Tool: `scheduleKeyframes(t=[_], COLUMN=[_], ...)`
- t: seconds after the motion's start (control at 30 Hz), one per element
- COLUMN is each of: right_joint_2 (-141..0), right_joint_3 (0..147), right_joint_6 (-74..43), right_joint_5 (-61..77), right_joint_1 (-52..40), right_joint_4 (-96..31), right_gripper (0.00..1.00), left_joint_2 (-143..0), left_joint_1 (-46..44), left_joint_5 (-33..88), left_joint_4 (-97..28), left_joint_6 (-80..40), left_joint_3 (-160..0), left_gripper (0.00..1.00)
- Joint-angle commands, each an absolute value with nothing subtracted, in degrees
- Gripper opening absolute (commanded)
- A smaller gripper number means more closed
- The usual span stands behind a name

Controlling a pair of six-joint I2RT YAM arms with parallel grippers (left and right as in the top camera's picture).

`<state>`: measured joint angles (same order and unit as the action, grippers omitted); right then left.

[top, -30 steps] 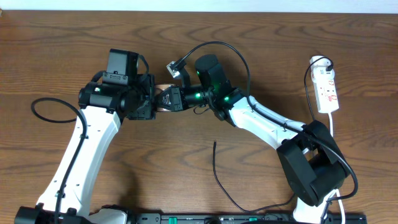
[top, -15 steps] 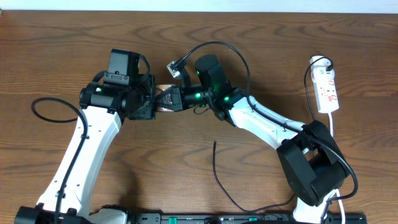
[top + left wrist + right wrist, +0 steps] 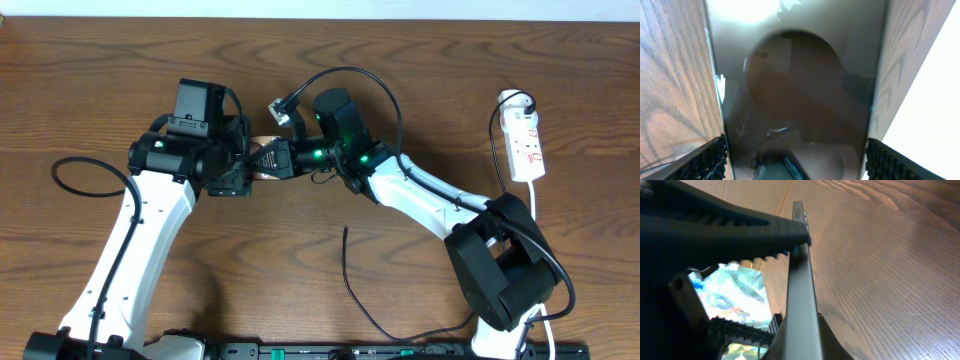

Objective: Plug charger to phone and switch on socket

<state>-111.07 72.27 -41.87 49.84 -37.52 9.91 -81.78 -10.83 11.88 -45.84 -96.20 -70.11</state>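
Near centre: charger [image 3: 346, 262] loose on table, plug tip free, well apart from phone, same spot as a second ago.

Mid-table: left gripper [image 3: 248, 160] opened slightly wider, right one closed, otherwise nothing moved. Likely still steadying phone, plugging not begun.

Left gripper open around phone [image 3: 800, 100], fingers [image 3: 705, 160] at both edges.

Right gripper [image 3: 276, 158]: serrated finger touches phone's thin edge; gripping or not, cannot tell.

Phone glossy dark bronze, large round circle.

Far right: socket [image 3: 526, 146], untouched.

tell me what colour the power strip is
White with red markings; the power strip shows best in the overhead view.
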Motion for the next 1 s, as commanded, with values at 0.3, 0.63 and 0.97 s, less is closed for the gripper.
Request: scheduleKeyframes(t=[0.3, 0.63, 0.97], right_joint_2=[-111.0, -111.0, -111.0], right_joint_3=[73.0, 73.0, 73.0], right_joint_6=[-41.5, -45.4, -89.4], right_joint_5=[50.5, 50.5, 52.2], right_joint_1=[-35.6, -25.1, -16.5], right_joint_4=[10.3, 7.8, 9.7], right_gripper=[0.01, 0.01, 0.01], left_joint_2=[-81.7, -81.6, -81.6], left_joint_1=[-11.2, -5.4, -1.5], left_joint_5=[14.0, 27.7, 29.6], left_joint_4=[-45.8, -42.4, -34.8], left_joint_6=[-94.6, -87.6, -69.3], left_joint_3=[-71.0, -71.0, -71.0], left_gripper=[0.88, 0.88, 0.88])
